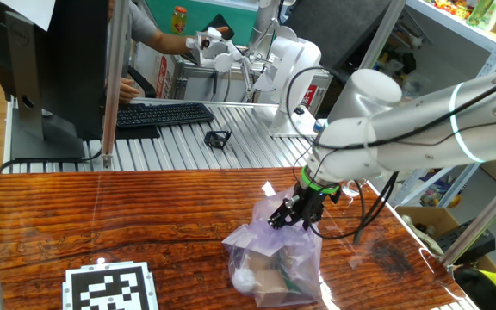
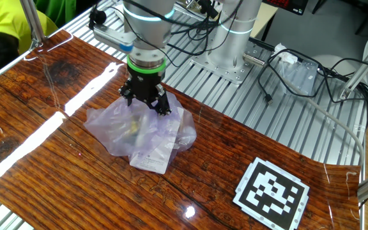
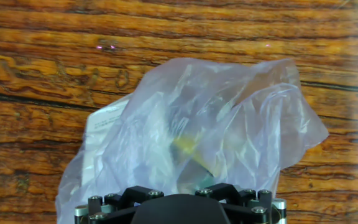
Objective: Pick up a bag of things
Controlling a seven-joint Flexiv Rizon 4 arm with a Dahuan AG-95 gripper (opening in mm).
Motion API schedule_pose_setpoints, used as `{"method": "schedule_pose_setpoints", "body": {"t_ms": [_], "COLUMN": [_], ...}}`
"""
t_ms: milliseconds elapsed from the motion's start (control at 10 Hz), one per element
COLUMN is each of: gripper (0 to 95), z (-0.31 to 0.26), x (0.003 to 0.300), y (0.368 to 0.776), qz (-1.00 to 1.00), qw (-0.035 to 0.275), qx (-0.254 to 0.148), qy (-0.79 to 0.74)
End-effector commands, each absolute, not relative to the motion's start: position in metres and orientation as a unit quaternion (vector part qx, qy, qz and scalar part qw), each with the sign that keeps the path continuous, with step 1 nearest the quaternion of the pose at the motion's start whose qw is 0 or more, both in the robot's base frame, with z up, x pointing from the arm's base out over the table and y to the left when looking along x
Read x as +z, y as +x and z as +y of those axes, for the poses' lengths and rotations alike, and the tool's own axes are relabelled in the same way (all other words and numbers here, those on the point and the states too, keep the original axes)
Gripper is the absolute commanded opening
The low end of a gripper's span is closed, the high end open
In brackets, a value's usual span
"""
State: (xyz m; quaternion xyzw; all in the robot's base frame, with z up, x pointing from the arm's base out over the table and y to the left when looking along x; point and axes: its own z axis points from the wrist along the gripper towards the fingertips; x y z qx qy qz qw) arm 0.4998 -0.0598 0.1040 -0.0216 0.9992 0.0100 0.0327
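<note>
So the bag of things [image 1: 269, 263] sits on the wooden worktop [image 1: 102, 220], toward the middle rather than near any edge. There's a good stretch of bare wood on most sides of it. The closest neighbour is the black-and-white marker card [image 2: 273, 192], lying flat on the wood well apart from the bag, and a keyboard [image 1: 162, 113] sits back on the metal slats beyond the wood, far off.

The pincer [image 2: 144, 102] is down on the top of the bag, its black fingers right in the crinkly plastic. From one fixed view the pincer [image 1: 293, 215] looks bunched into the upper folds, but honestly I can't tell how far apart the fingers are or whether they've actually got plastic pinched between them; the hand view only shows the black base at the bottom with the bag [image 3: 191, 137] in the middle and bare wood around it.

Through the plastic you can see a white ball [image 1: 244, 277] and something tan, plus a white panel raised up on the things inside.
</note>
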Motion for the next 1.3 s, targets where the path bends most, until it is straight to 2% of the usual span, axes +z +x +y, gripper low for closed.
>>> {"method": "schedule_pose_setpoints", "body": {"t_ms": [100, 300, 400, 500, 600, 700, 900, 1300], "gripper": [95.0, 95.0, 76.0, 76.0, 38.0, 38.0, 0.0, 0.0], "z": [-0.0587, -0.0579, -0.0575, -0.0568, -0.0567, -0.0566, -0.0566, -0.0565], "x": [0.0982, 0.0957, 0.0950, 0.0943, 0.0939, 0.0938, 0.0938, 0.0938], "y": [0.5013, 0.4995, 0.4983, 0.4969, 0.4966, 0.4966, 0.4966, 0.4965], "qz": [0.999, 0.999, 0.998, 0.998, 0.998, 0.998, 0.997, 0.997], "qw": [0.036, 0.036, 0.037, 0.038, 0.039, 0.039, 0.045, 0.051], "qx": [0.012, 0.030, 0.044, 0.048, 0.048, 0.047, 0.045, 0.042], "qy": [-0.021, -0.016, -0.013, -0.014, -0.020, -0.023, -0.034, -0.046]}}
